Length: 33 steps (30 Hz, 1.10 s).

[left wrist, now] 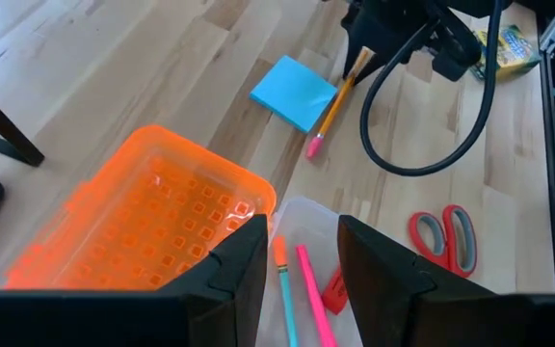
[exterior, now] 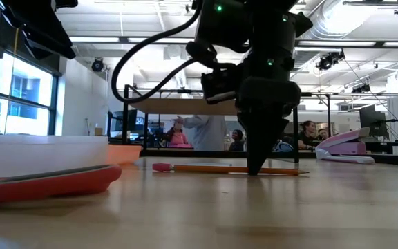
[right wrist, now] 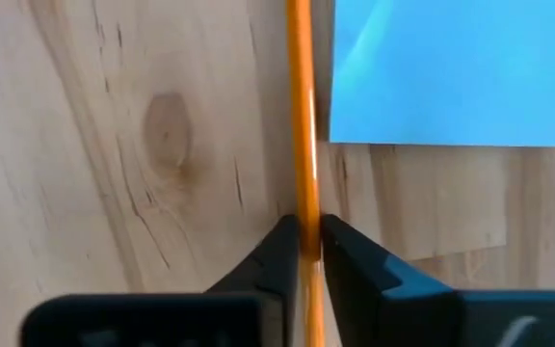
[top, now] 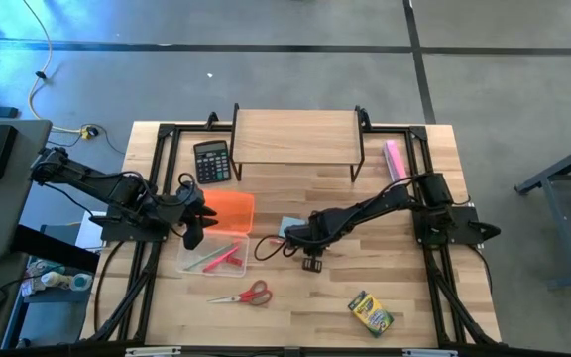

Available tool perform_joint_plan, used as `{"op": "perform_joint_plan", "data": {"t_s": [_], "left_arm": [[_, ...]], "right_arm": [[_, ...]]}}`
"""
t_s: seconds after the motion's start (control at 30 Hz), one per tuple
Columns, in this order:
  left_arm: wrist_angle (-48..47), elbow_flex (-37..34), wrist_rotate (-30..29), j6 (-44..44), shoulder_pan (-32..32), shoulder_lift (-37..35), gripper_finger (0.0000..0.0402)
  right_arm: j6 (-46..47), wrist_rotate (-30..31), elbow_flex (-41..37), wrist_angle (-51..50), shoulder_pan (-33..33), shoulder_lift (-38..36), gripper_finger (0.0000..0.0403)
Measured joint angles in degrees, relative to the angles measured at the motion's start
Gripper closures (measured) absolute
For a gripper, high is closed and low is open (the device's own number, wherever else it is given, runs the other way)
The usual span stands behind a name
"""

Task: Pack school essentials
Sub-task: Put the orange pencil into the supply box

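Note:
My right gripper (top: 300, 238) points down at the table centre, shut on an orange pencil (exterior: 226, 169) with a pink eraser end. The pencil lies beside the light blue notepad (top: 290, 226). My left gripper (left wrist: 302, 260) is open and hovers over a clear box (top: 213, 256), touching nothing. A green pencil (left wrist: 285, 289), a pink pen (left wrist: 311, 294) and a small red eraser (left wrist: 335, 289) lie in the box. The red-handled scissors (top: 248, 294) and the yellow-green crayon box (top: 370, 313) lie flat on the table near its near edge. My right gripper pinches the orange pencil's shaft (right wrist: 303, 207) between its two fingertips (right wrist: 277, 255), nearer the pointed end than the pink eraser end (exterior: 162, 167). The fingers come from above, pointing down, and lie across the pencil. The pencil lies flat on the table.
An orange lid (top: 228, 208) lies next to the clear box on its far side. At the far edge stand a black calculator (top: 211, 161), a wooden riser (top: 295, 139) and a pink stapler (top: 396, 159). A dark cable (left wrist: 422, 145) loops from the right arm. People show in the room behind.

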Motion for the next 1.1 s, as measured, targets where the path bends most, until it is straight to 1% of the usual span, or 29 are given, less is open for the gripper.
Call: {"op": "perform_joint_plan", "data": {"t_s": [0.13, 0.2, 0.63, 0.77, 1.1], "left_arm": [[0.0, 0.0, 0.0, 0.0, 0.0, 0.0, 0.0282], [0.0, 0.0, 0.0, 0.0, 0.0, 0.0, 0.0282], [0.0, 0.0, 0.9, -0.5, 0.0, 0.0, 0.0282], [0.0, 0.0, 2.1, -0.5, 0.0, 0.0, 0.0282], [0.0, 0.0, 3.0, -0.5, 0.0, 0.0, 0.0281]], "right_arm": [[-0.2, -0.2, 0.0, 0.0, 0.0, 0.0, 0.0392], [-0.4, -0.6, 0.0, 0.1, 0.1, 0.0, 0.0397], [0.1, -1.6, -0.1, 0.2, 0.4, 0.0, 0.0399], [0.2, -2.2, -0.1, 0.2, 0.4, 0.0, 0.0400], [1.4, -2.7, -0.3, 0.6, 0.5, -1.8, 0.0400]]}}
